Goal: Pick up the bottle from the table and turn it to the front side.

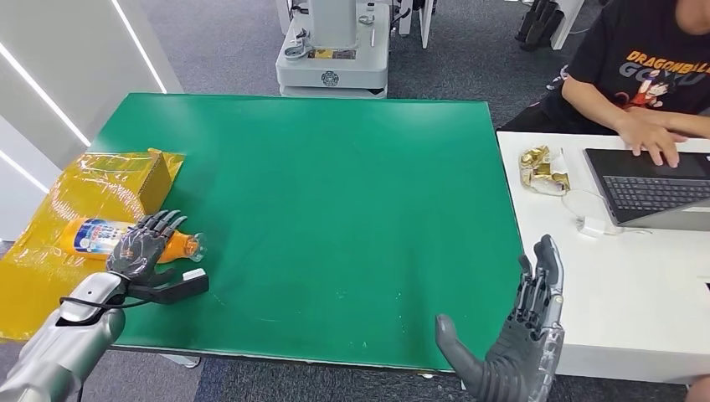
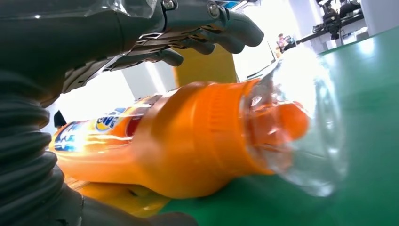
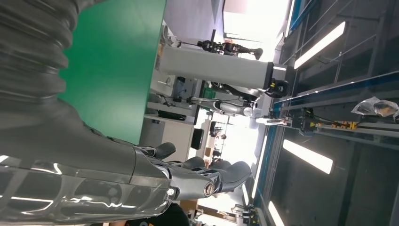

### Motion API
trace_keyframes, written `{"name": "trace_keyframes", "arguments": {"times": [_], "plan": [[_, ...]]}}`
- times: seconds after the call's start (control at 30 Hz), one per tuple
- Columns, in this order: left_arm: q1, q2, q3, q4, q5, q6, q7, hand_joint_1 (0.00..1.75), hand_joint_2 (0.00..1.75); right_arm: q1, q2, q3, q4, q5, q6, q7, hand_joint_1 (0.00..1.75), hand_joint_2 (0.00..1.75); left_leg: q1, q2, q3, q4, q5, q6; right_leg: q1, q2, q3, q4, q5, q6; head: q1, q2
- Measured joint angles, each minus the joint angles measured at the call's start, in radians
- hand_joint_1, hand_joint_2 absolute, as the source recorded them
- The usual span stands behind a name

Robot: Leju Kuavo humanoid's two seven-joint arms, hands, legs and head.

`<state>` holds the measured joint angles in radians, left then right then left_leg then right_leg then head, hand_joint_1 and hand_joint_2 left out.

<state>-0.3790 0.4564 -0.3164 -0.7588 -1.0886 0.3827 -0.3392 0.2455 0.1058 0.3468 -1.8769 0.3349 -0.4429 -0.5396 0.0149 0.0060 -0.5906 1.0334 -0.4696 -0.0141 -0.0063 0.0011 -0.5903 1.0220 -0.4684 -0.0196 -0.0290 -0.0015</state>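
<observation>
The orange plastic soda bottle (image 1: 126,238) lies on its side at the green table's (image 1: 335,218) nine-o'clock edge, cap toward three o'clock. The left hand (image 1: 141,251) arches over it, fingers spread, apparently positioned for grasping. The right hand (image 1: 523,335) stands wide, holding nothing.

Green table (image 1: 335,209), wide and flat. At the left edge, a yellow plastic sheet (image 1: 42,276) draped partly over the side, with a small yellow-wrapped cardboard box (image 1: 155,177) on its far part. Nearer, an orange soda bottle (image 1: 100,237) lying on its side (clear cap end pointing right, onto the green).
</observation>
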Motion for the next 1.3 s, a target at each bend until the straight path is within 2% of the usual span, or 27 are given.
{"name": "trace_keyframes", "arguments": {"times": [0.3, 0.5, 0.6, 0.77, 0.97, 1.03, 1.3], "plan": [[0.116, 0.017, 0.100, -0.144, 0.033, 0.043, -0.028, 0.00, 1.75, 0.008, -0.006, 0.007, 0.000, 0.000, -0.015, 0.002, 0.00, 1.75, 0.000, 0.000, -0.001, 0.000, 0.000, 0.000, 0.000, 0.000, -0.001, -0.001, 0.000, 0.000, 0.000, 0.000], [0.180, 0.004, 0.177, -0.297, 0.053, 0.135, -0.073, 0.00, 1.75, 0.009, -0.011, 0.016, 0.000, 0.000, -0.016, 0.007, 0.00, 1.75, 0.000, 0.000, -0.001, 0.000, 0.000, 0.000, 0.000, 0.000, -0.001, -0.001, 0.000, 0.000, 0.000, 0.000], [0.205, -0.017, 0.212, -0.390, 0.121, 0.198, -0.126, 0.00, 1.75, 0.009, -0.015, 0.021, 0.001, 0.005, -0.024, 0.016, 0.00, 1.75, 0.000, -0.001, -0.001, 0.000, 0.000, 0.000, 0.000, -0.001, -0.001, -0.001, 0.000, 0.000, 0.000, 0.000], [0.218, -0.106, 0.246, -0.542, 0.333, 0.221, -0.233, 0.00, 1.75, 0.007, -0.022, 0.032, 0.005, 0.010, -0.044, 0.023, 0.00, 1.75, -0.001, -0.002, -0.001, 0.000, 0.000, 0.000, 0.000, -0.002, 0.000, -0.002, 0.000, 0.000, 0.000, 0.000], [0.225, -0.269, 0.244, -0.698, 0.748, 0.086, -0.344, 0.00, 1.75, -0.004, -0.037, 0.054, 0.020, -0.003, -0.071, 0.016, 0.00, 1.75, -0.001, -0.002, -0.001, 0.001, 0.000, 0.000, 0.000, -0.002, 0.001, -0.002, 0.000, 0.001, 0.000, 0.000], [0.233, -0.319, 0.234, -0.741, 0.856, 0.061, -0.356, 0.00, 1.75, -0.008, -0.043, 0.062, 0.027, -0.012, -0.075, 0.010, 0.00, 1.75, -0.001, -0.002, -0.001, 0.001, 0.000, 0.001, -0.001, -0.002, 0.001, -0.002, 0.000, 0.001, 0.000, 0.000], [0.258, -0.465, 0.152, -0.865, 1.153, -0.048, -0.361, 0.00, 1.75, -0.027, -0.058, 0.081, 0.049, -0.028, -0.069, 0.003, 0.00, 1.75, -0.001, -0.002, -0.001, 0.001, 0.000, 0.001, -0.001, -0.002, 0.001, -0.002, 0.000, 0.001, 0.000, 0.000]]}}
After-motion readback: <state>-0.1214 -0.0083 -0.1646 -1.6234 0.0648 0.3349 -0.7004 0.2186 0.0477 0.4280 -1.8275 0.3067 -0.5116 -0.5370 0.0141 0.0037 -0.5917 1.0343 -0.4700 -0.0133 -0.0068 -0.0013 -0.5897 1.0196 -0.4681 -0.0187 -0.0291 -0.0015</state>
